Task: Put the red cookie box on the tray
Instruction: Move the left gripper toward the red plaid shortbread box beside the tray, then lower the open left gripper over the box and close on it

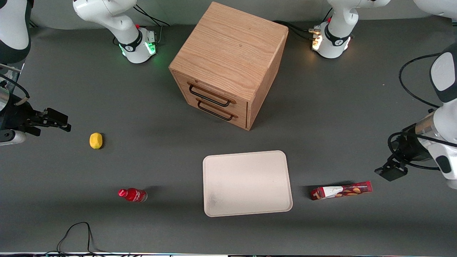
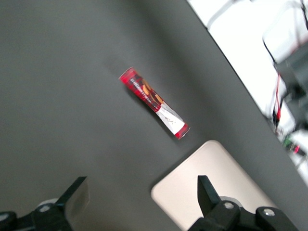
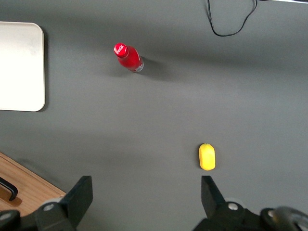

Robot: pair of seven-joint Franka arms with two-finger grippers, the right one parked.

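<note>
The red cookie box point(image 1: 341, 191) lies flat on the dark table beside the tray, toward the working arm's end. It also shows in the left wrist view point(image 2: 154, 102). The cream-white tray point(image 1: 246, 182) lies flat and bare near the table's middle, in front of the drawer cabinet; one of its corners shows in the left wrist view point(image 2: 185, 197). My left gripper point(image 1: 391, 171) hangs above the table, farther toward the working arm's end than the box and a little farther from the front camera. In the left wrist view the gripper point(image 2: 142, 197) is open and holds nothing.
A wooden drawer cabinet point(image 1: 228, 67) with two closed drawers stands farther from the front camera than the tray. A small red bottle point(image 1: 132, 195) and a yellow fruit point(image 1: 95, 140) lie toward the parked arm's end. A black cable point(image 1: 76, 232) loops at the near table edge.
</note>
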